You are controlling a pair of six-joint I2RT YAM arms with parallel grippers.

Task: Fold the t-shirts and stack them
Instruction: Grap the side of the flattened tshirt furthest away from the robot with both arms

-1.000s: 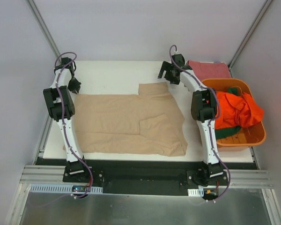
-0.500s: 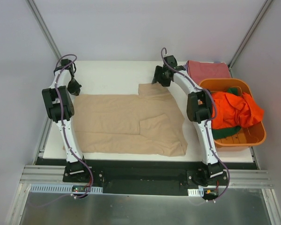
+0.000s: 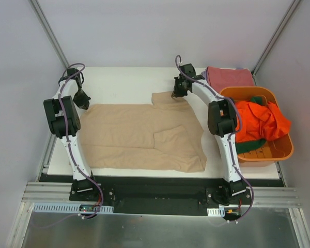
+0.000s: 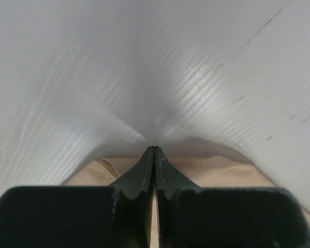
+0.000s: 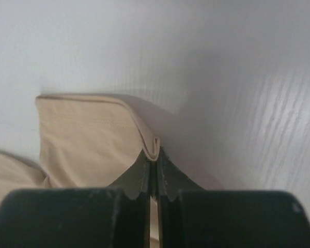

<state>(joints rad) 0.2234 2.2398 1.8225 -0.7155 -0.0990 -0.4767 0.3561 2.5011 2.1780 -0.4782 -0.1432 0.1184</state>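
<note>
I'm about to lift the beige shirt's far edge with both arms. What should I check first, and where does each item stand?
1. Right gripper pinches beige t-shirt: ok, sleeve hem sits between its tips.
2. Left gripper holds cloth: cannot tell; jaws shut, no cloth seen between them.
3. Shirt spread on table: ok.
4. Orange tub apart from the beige shirt: ok.
5. Folded red shirt apart from the beige one: ok.
</note>
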